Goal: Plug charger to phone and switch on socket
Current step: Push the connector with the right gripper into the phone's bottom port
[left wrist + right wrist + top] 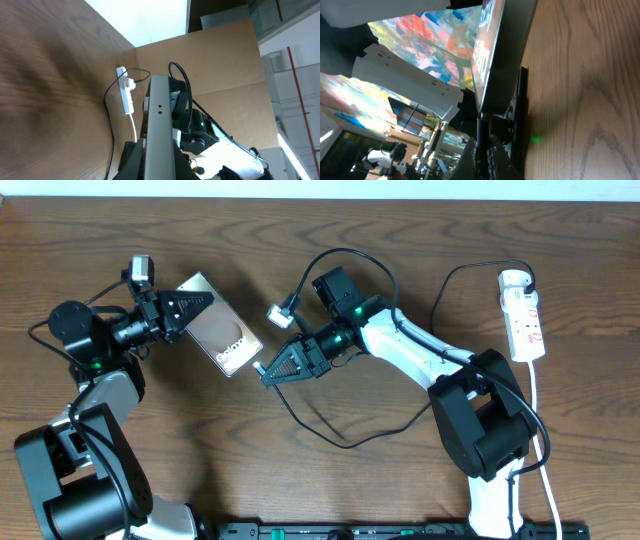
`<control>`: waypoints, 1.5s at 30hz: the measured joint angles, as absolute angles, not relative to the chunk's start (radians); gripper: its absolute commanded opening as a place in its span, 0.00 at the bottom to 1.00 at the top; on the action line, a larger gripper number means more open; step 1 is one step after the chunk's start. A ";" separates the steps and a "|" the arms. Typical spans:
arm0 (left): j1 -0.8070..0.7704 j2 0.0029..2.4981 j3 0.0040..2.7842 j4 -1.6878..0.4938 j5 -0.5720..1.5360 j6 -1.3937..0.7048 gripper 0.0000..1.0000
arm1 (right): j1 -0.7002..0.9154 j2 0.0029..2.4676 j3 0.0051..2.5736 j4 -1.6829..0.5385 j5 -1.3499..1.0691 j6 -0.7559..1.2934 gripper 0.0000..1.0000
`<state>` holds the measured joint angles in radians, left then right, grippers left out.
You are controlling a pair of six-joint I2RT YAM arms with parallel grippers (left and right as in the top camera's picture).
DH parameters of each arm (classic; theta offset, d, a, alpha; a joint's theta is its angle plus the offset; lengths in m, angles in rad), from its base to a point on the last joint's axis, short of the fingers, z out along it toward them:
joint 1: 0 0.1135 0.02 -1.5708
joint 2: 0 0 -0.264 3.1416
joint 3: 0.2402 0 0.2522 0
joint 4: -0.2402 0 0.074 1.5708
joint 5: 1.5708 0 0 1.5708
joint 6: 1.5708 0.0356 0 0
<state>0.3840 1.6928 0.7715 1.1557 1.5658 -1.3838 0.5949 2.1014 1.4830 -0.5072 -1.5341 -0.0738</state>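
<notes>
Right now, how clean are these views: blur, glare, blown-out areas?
Overhead: sharp, evenly lit, soft shadows. Left wrist: phone edge-on, near tabletop smeared, white patch at top blown out. Right wrist: phone close and soft, its face mirroring colours; tabletop grain crisp.

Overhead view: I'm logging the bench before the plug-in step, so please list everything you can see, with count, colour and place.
phone: 1, brown-grey, left of centre, one end in the left hand
charger: 1, thin black cable, looping across the middle, one end leading into the right hand
socket: 1, white strip with red marks, far right, near the far edge
white cord: 1, white, running from the socket toward the near edge
pale connector: 1, whitish, at a cable end between the phone and the right arm
table: 1, brown wood, under everything
left hand: 1, black, shut on the phone
right hand: 1, black, shut, tips beside the phone's end
</notes>
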 measured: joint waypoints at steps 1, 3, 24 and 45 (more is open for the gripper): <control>0.383 1.693 0.772 1.169 1.566 -1.384 0.07 | 0.595 2.101 1.483 -0.506 -1.534 -0.068 0.01; 0.382 1.693 0.772 1.184 1.566 -1.385 0.07 | 0.595 2.101 1.483 -0.506 -1.534 -0.057 0.01; 0.350 1.693 0.772 1.187 1.567 -1.380 0.07 | 0.595 2.101 1.483 -0.505 -1.533 -0.036 0.01; 0.350 1.693 0.772 1.187 1.548 -1.301 0.07 | 0.598 2.104 1.483 -0.503 -1.515 -0.036 0.01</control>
